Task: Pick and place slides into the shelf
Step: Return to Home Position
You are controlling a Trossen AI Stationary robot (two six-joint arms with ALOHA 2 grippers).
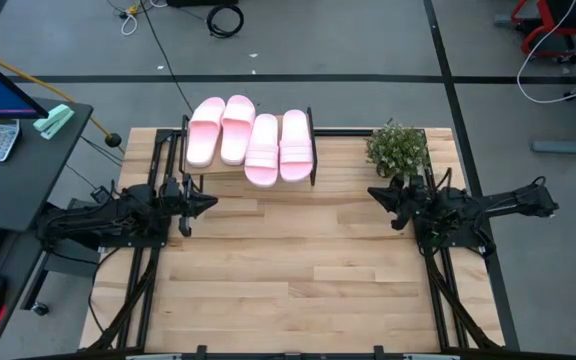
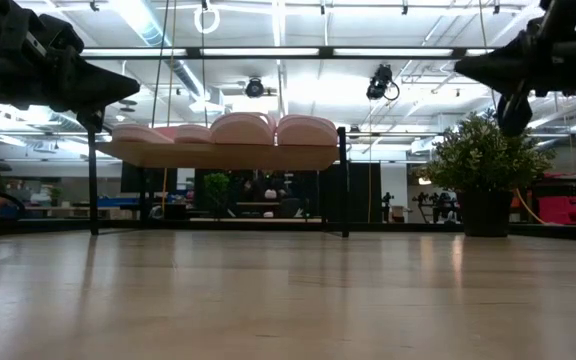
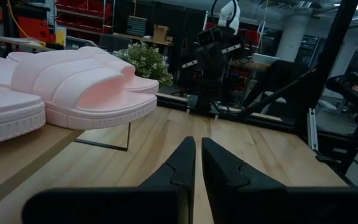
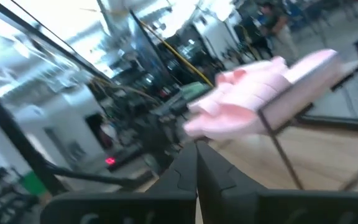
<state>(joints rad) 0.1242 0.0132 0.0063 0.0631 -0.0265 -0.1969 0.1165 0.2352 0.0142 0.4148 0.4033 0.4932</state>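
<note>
Several pale pink slides (image 1: 251,143) lie side by side, soles down, on the shelf (image 1: 230,172), a small rack with a light wood top and thin black frame at the table's far edge. The low view shows the slides (image 2: 238,130) in a row on the shelf's plank (image 2: 218,155). My left gripper (image 1: 211,201) hovers shut just near of the shelf's left end, touching nothing. My right gripper (image 1: 373,191) hovers shut over the table's right side, beside the potted plant. The left wrist view shows the slides (image 3: 73,84) close by; the right wrist view shows them (image 4: 260,93) farther off.
A small potted plant (image 1: 398,150) stands at the table's far right, next to my right gripper. The bare wooden tabletop (image 1: 298,270) spreads between and near of both arms. A desk with a monitor, calculator and mouse stands off the table's left side.
</note>
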